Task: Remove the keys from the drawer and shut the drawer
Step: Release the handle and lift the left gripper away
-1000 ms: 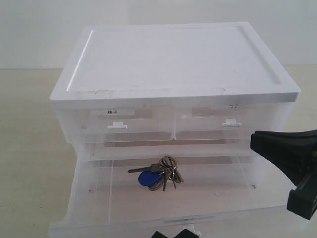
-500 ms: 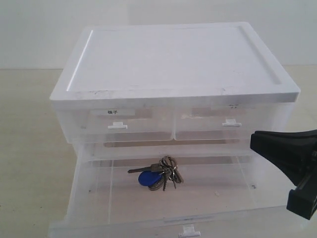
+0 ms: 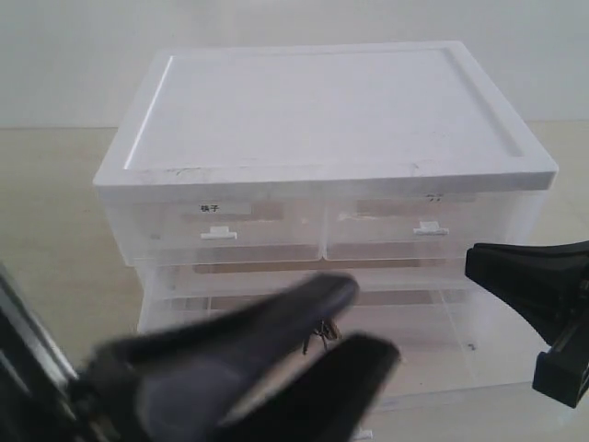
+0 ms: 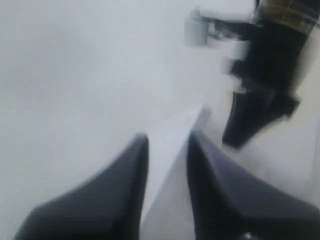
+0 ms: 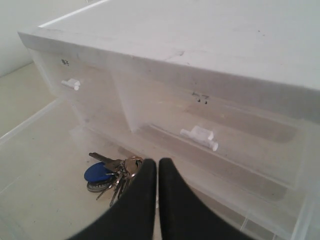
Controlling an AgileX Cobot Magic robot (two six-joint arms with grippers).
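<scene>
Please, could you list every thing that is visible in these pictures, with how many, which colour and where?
cabinet: one, white top, translucent body, on the table
small drawers: two, translucent with white tab handles, side by side under the top, closed
wide drawer: one, translucent, pulled out below the small drawers
keys: one bunch, silver-grey with blue fob, lying in the wide drawer
table: one, beige, under the cabinet
wall: one, white, behind
left tool: one, black, open, blurred, in front of the wide drawer
right tool: one, black, shut, empty, at the wide drawer's right side
</scene>
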